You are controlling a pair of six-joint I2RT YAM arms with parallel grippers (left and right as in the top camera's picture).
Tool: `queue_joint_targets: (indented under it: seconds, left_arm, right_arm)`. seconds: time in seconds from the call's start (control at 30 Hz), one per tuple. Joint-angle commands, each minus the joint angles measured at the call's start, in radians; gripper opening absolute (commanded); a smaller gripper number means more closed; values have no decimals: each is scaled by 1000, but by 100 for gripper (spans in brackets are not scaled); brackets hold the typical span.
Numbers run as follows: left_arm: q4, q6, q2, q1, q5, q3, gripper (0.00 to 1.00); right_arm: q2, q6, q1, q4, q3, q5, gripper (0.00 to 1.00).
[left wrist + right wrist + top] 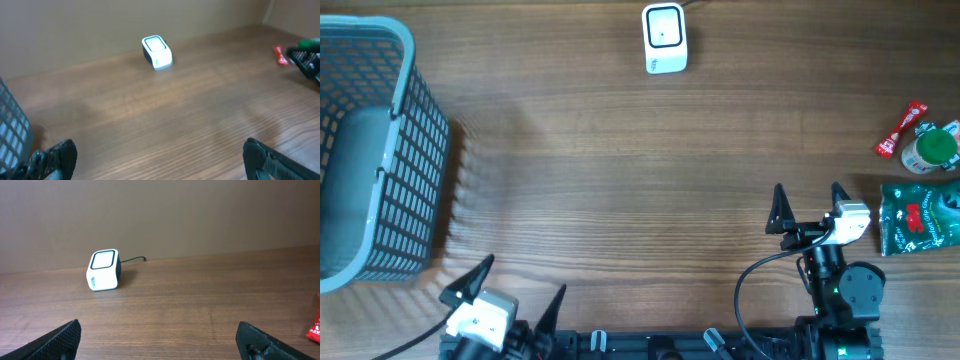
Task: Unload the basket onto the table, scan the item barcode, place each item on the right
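Overhead view straight down on the table (620,180); both wrist views low, forward-facing, sharing the white scanner (157,51)

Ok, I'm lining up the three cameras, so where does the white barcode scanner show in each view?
Overhead: the scanner sits near the top edge, just right of centre.
Left wrist: the scanner is in the upper part, just left of centre.
Right wrist: the scanner stands left of centre, at mid height.
Shared landmark: the red packet, at the right side in all three views.
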Motion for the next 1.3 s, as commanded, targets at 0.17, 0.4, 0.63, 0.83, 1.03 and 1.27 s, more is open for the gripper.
queue_joint_targets:
  seconds: [0.17, 0.4, 0.63, 0.83, 1.03, 1.27]
  left_arm:
    - [563, -5, -5, 14, -22, -484, 100]
    - [809, 81, -5, 14, -22, -696, 100]
    - [855, 130, -5, 14, -29, -738, 100]
    - [843, 84, -5, 14, 24, -738, 100]
    - [1015, -220, -5, 14, -314, -814, 100]
    - [1019, -216, -5, 15, -430, -814, 100]
  right_arm:
    - [-10, -20, -2, 4, 0, 13, 100]
    - [-10, -20, -2, 4, 0, 13, 100]
    - [-10, -20, -2, 4, 0, 13, 100]
    - [-10, -20, -2, 4, 0, 13, 100]
    - [-10, -20, -2, 4, 0, 13, 100]
    - [-10, -20, -2, 4, 0, 13, 100]
